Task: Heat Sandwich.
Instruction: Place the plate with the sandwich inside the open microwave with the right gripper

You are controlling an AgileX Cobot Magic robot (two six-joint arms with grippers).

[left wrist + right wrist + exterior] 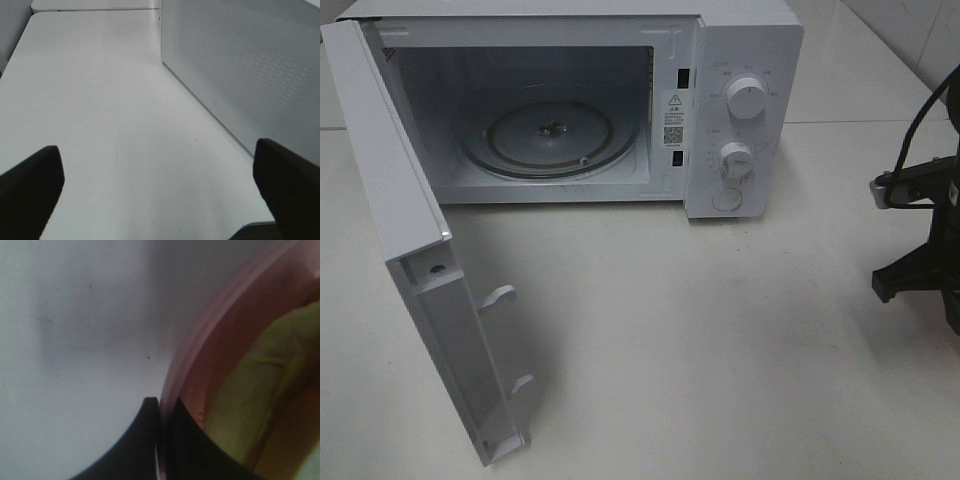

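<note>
On the white table [740, 360], the biggest item was the microwave [770, 50]: door [405, 220] swung wide to the left, only the glass turntable [548, 135] showing inside. Pink plate [200, 335] was mostly outside the overhead view, and only a sliver of it and my right arm [925, 255] showed at that view's right edge. Sandwich [260, 380] lay on the plate, pale yellow-green, close behind my fingertips. Right gripper [161, 407] was closed down tight with the plate's rim running in between the tips, so I read that as a thin edge pinch on the plate. Left gripper [160, 182] was spread fully wide, holding nothing, low over the table just beside a dotted panel, probably the door's outer face. Risks as I judged them: an edge pinch gives little leverage, so the plate could sag or twist on the lift and the sandwich would slide off. The rim could also slip out of the tips. On the way in, the plate could clip the control panel side or the cavity lip. A left-arm nudge on the door would swing it into the path.
</note>
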